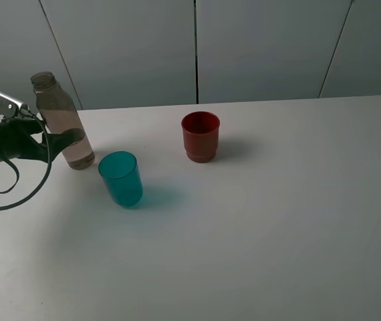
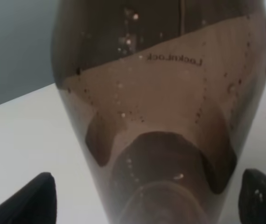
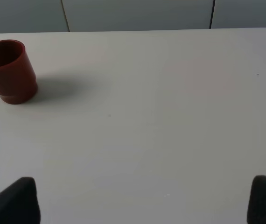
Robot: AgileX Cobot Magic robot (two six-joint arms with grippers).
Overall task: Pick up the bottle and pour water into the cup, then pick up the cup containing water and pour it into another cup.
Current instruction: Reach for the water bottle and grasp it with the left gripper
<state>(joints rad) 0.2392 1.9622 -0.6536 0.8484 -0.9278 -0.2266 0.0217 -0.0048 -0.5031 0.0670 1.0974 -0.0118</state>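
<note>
The bottle (image 1: 62, 124), tall, tinted and uncapped, stands at the table's far left and is partly filled with water. It fills the left wrist view (image 2: 161, 93). My left gripper (image 1: 62, 140) is open, with its fingers on either side of the bottle's lower body (image 2: 149, 198), and a gap shows at each tip. The teal cup (image 1: 121, 178) stands just right of the bottle and nearer the front. The red cup (image 1: 200, 136) stands further right and back; it also shows in the right wrist view (image 3: 9, 70). My right gripper (image 3: 142, 200) is open and empty over bare table, out of the exterior view.
The white table (image 1: 277, 221) ends at a grey panelled wall (image 1: 257, 47) behind. A black cable (image 1: 17, 190) loops from the left arm over the table's left edge.
</note>
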